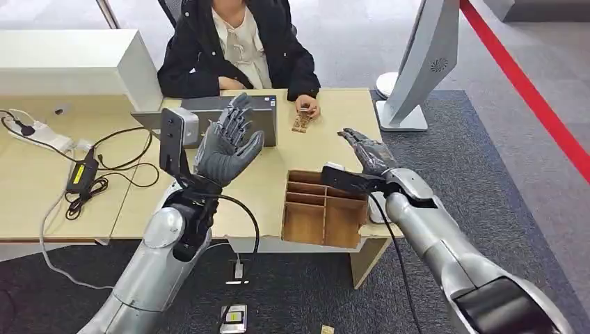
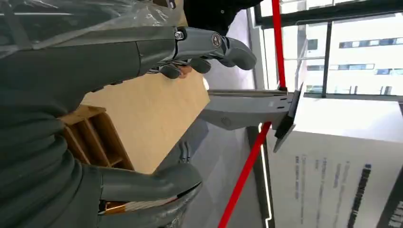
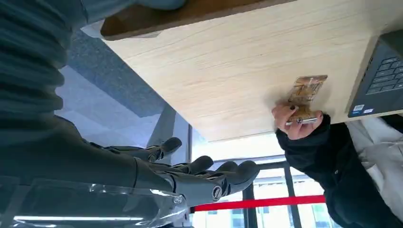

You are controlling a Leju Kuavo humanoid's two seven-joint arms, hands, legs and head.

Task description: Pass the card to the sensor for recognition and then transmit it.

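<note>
1. While both arms were raised over the desk (image 1: pixel 42 202), the left hand (image 1: pixel 226 142) was angled upward with fingers spread and held nothing.
2. The right hand (image 1: pixel 369 153) was likewise empty, fingers extended and apart, reaching past the wooden organizer (image 1: pixel 323 209) toward the desk's far side.
3. The card (image 1: pixel 302 121) was beyond the right hand, well apart from it, just beside the laptop (image 1: pixel 261 115).
4. Its long axis ran from the robot's side toward the seated person (image 1: pixel 236 49).
5. The person's hand (image 1: pixel 307 106) held the card's far end.
6. A grey stand (image 1: pixel 417 76) stood at the desk's right end.
</note>
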